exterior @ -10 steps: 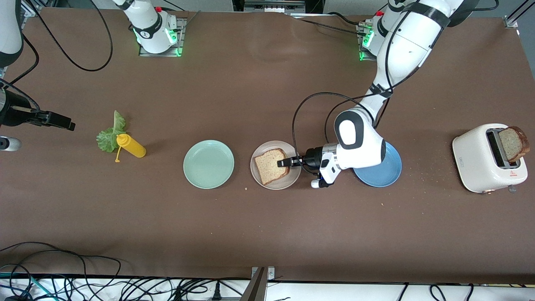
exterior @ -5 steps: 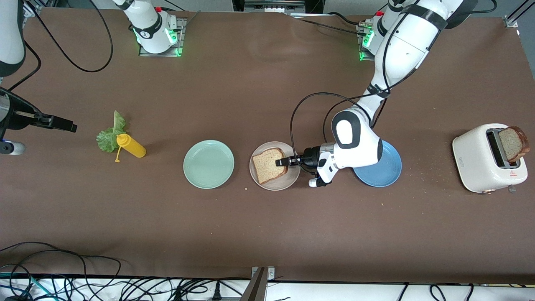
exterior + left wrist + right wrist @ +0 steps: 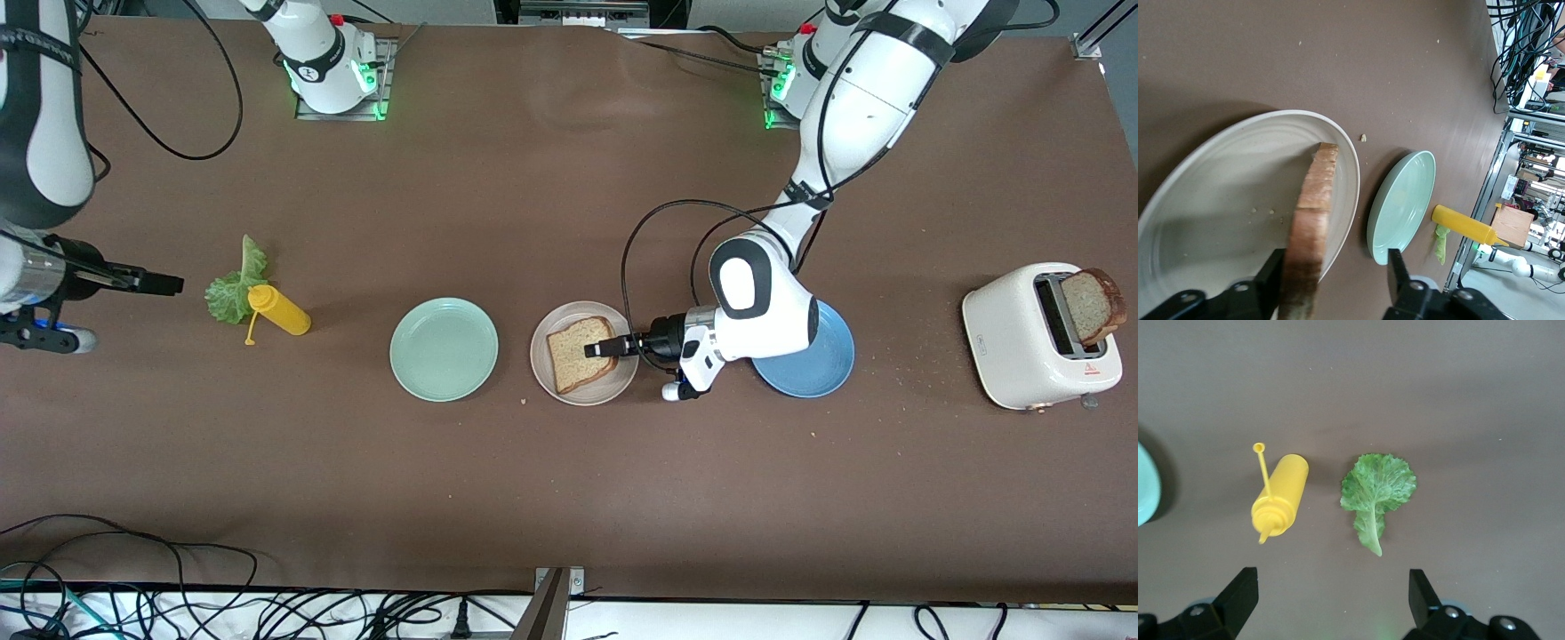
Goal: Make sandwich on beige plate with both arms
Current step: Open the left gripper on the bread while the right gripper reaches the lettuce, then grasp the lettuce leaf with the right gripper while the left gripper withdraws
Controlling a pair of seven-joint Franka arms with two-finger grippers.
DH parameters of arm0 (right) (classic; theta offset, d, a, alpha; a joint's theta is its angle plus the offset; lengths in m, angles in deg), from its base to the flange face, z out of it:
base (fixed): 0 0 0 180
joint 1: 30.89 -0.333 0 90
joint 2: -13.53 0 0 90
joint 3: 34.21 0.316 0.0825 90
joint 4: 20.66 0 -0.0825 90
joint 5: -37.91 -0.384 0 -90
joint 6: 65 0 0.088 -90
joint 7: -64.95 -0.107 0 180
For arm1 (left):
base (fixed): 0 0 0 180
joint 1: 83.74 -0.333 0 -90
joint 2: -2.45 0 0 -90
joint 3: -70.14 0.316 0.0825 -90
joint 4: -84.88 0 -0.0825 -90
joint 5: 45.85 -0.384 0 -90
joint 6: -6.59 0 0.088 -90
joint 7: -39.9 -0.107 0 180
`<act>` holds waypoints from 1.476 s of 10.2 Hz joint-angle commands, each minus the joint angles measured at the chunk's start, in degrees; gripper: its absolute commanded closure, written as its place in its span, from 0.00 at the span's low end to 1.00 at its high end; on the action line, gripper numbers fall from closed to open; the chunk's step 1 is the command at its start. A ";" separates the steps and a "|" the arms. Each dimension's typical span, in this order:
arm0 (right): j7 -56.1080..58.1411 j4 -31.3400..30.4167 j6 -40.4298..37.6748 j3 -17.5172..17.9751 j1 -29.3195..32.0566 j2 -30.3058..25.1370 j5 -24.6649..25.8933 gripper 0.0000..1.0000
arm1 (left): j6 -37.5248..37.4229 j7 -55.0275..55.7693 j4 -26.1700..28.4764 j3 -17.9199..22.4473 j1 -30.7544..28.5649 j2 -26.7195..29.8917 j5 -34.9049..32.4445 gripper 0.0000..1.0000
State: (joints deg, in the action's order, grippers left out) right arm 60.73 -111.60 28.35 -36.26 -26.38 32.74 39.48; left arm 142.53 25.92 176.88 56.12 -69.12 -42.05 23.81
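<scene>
One bread slice (image 3: 582, 354) lies on the beige plate (image 3: 544, 373). My left gripper (image 3: 594, 349) hovers low over that slice, open. In the left wrist view the bread (image 3: 1313, 233) leans against one finger (image 3: 1271, 273), with a wide gap to the other finger over the plate (image 3: 1225, 200). A second bread slice (image 3: 1092, 307) stands in the toaster (image 3: 1022, 342). The lettuce leaf (image 3: 233, 286) lies flat toward the right arm's end. My right gripper (image 3: 169, 284) is open over the bare table beside it, the lettuce (image 3: 1377, 490) just ahead of its fingertips.
A yellow squeeze bottle (image 3: 280, 311) stands near the lettuce, on the side toward the plates. The mint-green plate (image 3: 444, 348) sits between the bottle and the beige plate. The blue plate (image 3: 822, 369) is partly under the left arm's wrist.
My left gripper has opened and let go of the bread, which now rests on the beige plate. My right gripper has moved toward the lettuce.
</scene>
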 commanded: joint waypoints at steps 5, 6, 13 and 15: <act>-0.52 -21.79 21.49 -1.63 0.24 -1.19 1.24 0.00 | -0.41 4.47 1.26 -0.21 -2.49 3.36 -9.69 0.00; -0.52 -24.52 24.40 -1.90 0.24 -1.02 1.24 0.00 | -0.76 7.19 1.26 -0.21 -2.92 4.06 -12.06 0.00; 0.45 -25.95 29.08 -4.80 0.32 5.65 1.24 0.00 | -8.57 17.24 7.04 0.31 -8.10 12.14 -29.11 0.00; 0.45 -26.30 31.53 -4.80 0.32 7.15 1.15 0.00 | -12.78 17.24 9.16 2.85 -10.21 14.96 -36.57 0.00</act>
State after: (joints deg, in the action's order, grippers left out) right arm 60.87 -137.25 57.77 -41.20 -26.35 39.31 39.81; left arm 132.65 42.13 182.10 57.56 -77.74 -31.50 -8.02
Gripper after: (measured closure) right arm 0.000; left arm 0.000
